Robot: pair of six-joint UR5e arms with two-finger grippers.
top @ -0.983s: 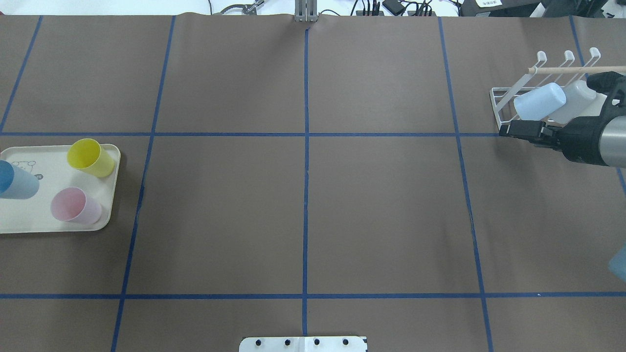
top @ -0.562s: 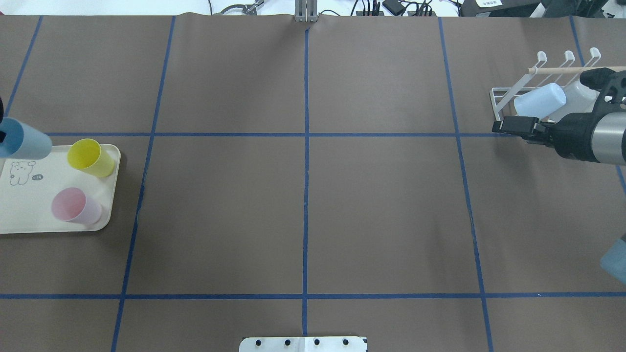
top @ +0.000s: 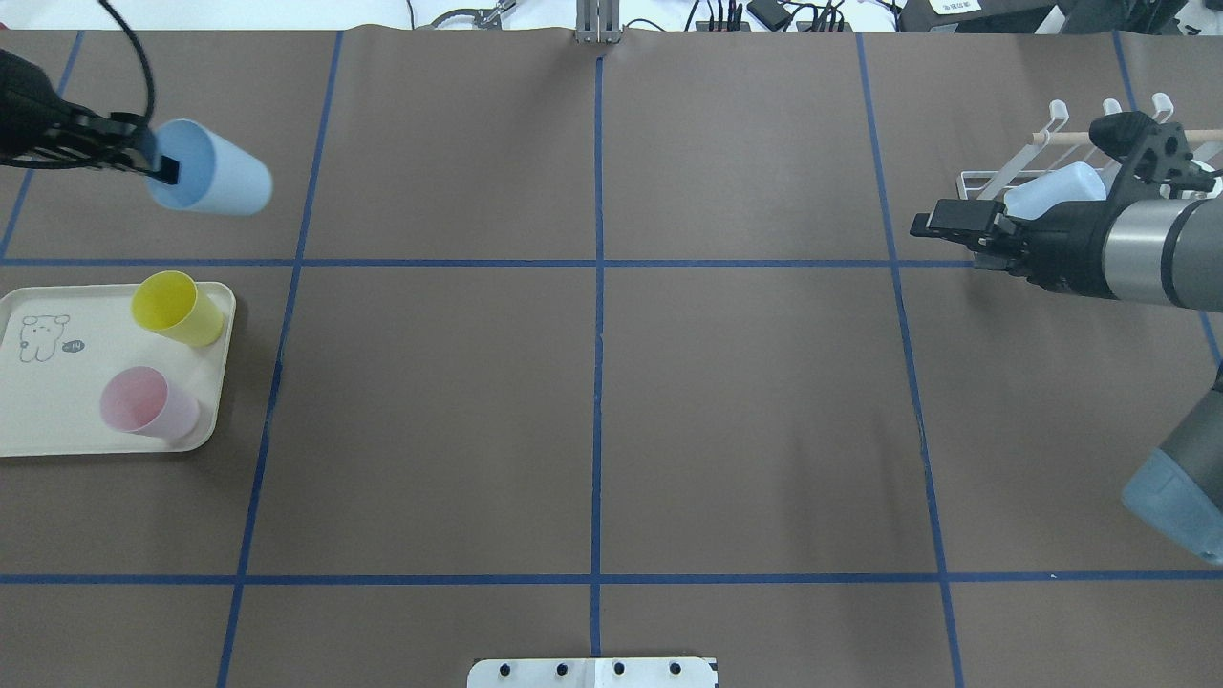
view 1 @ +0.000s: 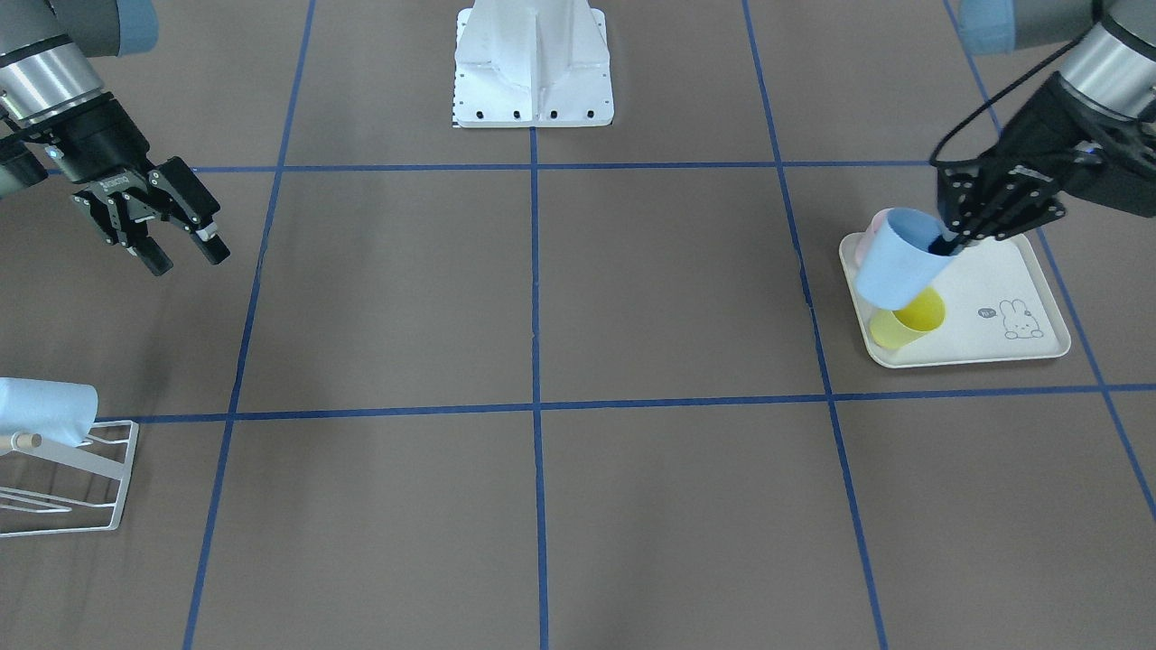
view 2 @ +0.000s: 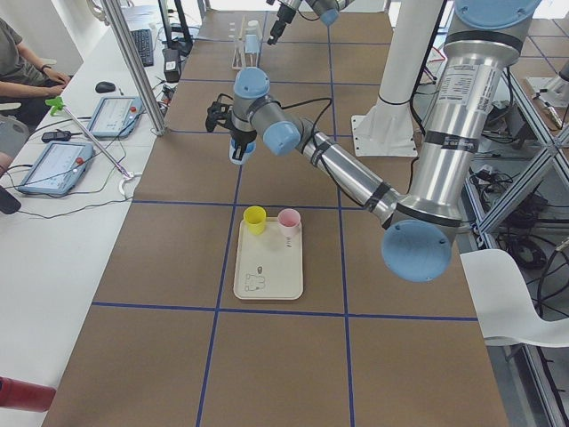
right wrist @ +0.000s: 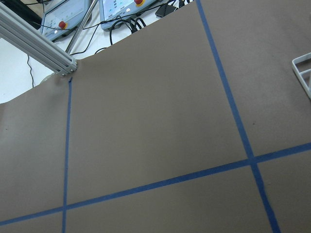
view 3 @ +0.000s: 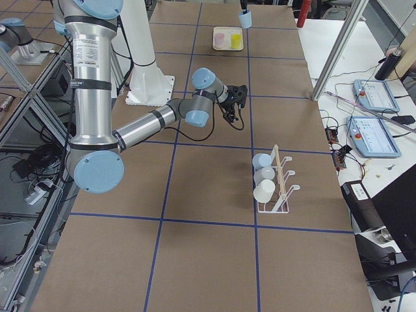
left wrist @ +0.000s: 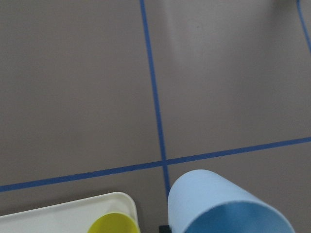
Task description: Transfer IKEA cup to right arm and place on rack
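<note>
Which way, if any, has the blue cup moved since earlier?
Yes. The blue cup, in the left gripper, has left the tray, going up-view and rightward.

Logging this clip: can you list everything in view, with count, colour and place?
blue cup: one, light blue, held in the air beyond the tray
yellow cup: one, yellow, on the tray
pink cup: one, pink, on the tray
tray: one, cream with a rabbit print, robot's left side of the table
rack: one, white wire, robot's right side of the table
racked cups: three, pale blue to white, on the rack
table: one, brown with blue tape lines
tablets: two, on the white bench beside the table
person: one, seated at the bench
left gripper: shut on the blue cup's rim
right gripper: open, empty, near the rack
</note>
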